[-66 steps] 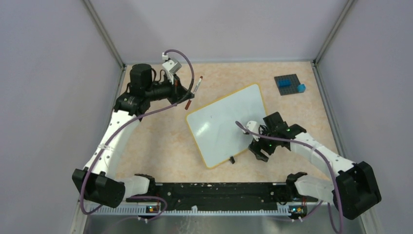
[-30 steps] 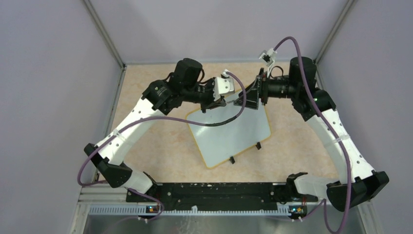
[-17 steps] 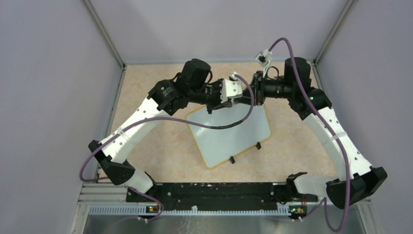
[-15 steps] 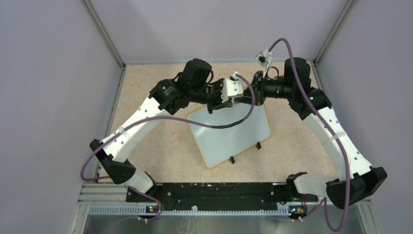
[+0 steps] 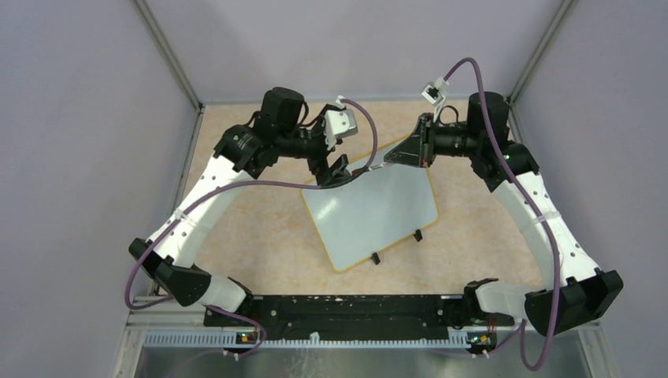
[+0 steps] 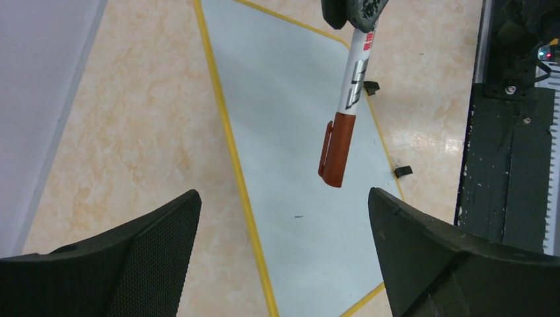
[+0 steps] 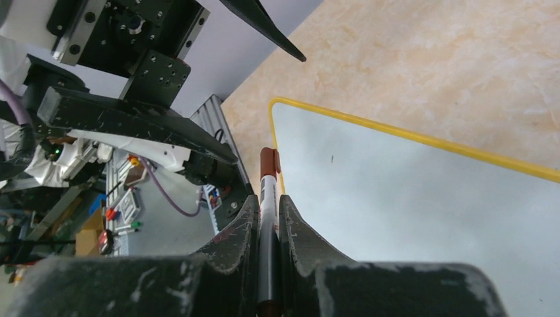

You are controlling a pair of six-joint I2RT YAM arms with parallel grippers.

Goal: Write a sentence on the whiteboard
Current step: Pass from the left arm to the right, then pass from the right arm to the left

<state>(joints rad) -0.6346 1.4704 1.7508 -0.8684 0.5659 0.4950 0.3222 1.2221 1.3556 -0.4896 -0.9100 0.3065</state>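
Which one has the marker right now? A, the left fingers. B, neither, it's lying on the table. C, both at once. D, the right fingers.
D: the marker sits clamped between the right fingers, while the left fingers stand wide apart, not touching its red-brown cap.

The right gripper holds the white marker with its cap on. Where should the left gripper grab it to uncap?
Probably the reddish-brown cap of the white-barrelled marker, the free end jutting past the right gripper, which clamps the barrel. Bring the open left gripper in from the cap end, along the marker's axis, closing on the cap's two sides.
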